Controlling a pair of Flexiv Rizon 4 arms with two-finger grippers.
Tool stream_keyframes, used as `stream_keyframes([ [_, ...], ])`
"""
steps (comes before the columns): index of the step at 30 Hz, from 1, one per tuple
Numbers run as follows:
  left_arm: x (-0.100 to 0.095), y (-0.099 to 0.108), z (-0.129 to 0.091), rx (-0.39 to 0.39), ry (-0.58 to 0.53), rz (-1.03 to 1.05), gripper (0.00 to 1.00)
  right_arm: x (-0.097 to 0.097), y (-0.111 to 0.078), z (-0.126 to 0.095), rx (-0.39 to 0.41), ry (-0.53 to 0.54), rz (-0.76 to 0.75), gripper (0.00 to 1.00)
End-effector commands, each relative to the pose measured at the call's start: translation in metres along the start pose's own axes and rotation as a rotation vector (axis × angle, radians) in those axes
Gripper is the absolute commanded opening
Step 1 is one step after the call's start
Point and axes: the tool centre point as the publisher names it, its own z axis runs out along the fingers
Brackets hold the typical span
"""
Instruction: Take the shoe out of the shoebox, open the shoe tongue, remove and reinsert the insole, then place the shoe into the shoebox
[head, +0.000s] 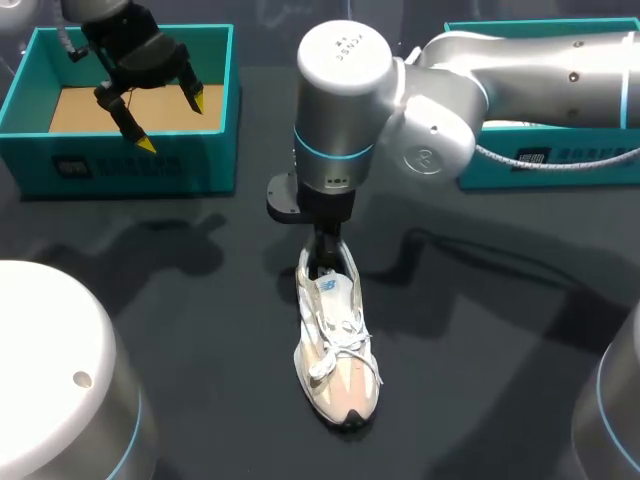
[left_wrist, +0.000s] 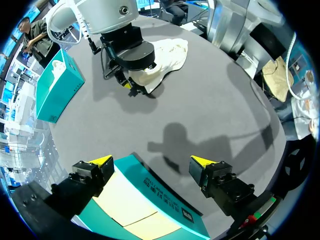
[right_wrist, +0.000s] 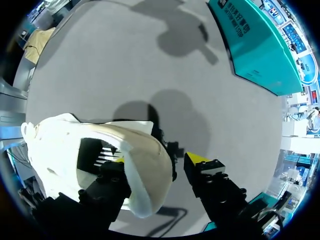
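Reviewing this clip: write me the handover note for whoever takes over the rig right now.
Left gripper: open, empty, hovers over the open teal cardboard shoebox.
Right gripper: open, one finger inside the heel opening of the cream lace-up sneaker, the other outside the heel.
Sneaker: upright on the dark table, out of the shoebox.
Done: sneaker taken out.
Left: open the tongue, insole out and back in, sneaker back into the shoebox. No loose insole shows.
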Motion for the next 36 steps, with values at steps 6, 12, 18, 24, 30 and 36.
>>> stream_keyframes([
  [6, 0.0, 0.0, 0.0, -0.001, 0.002, 0.001, 1.0, -0.002, 0.003, 0.008, 0.001, 0.023, -0.005, 0.33],
  [12, 0.0, 0.0, 0.0, -0.001, 0.002, 0.001, 1.0, 0.002, 0.003, 0.004, 0.009, 0.02, 0.007, 0.0],
  [18, 0.0, 0.0, 0.0, -0.001, 0.002, 0.001, 1.0, 0.007, 0.0, -0.016, 0.017, -0.003, 0.032, 0.0],
  [24, 0.0, 0.0, 0.0, -0.001, 0.002, 0.001, 1.0, 0.008, -0.01, -0.054, 0.041, -0.035, 0.055, 0.0],
  [30, 0.0, 0.0, 0.0, -0.001, 0.002, 0.001, 1.0, 0.002, -0.026, -0.101, 0.079, -0.066, 0.061, 0.0],
  [36, 0.0, 0.0, 0.0, -0.001, 0.002, 0.001, 1.0, -0.007, -0.038, -0.144, 0.097, -0.081, 0.073, 0.0],
])
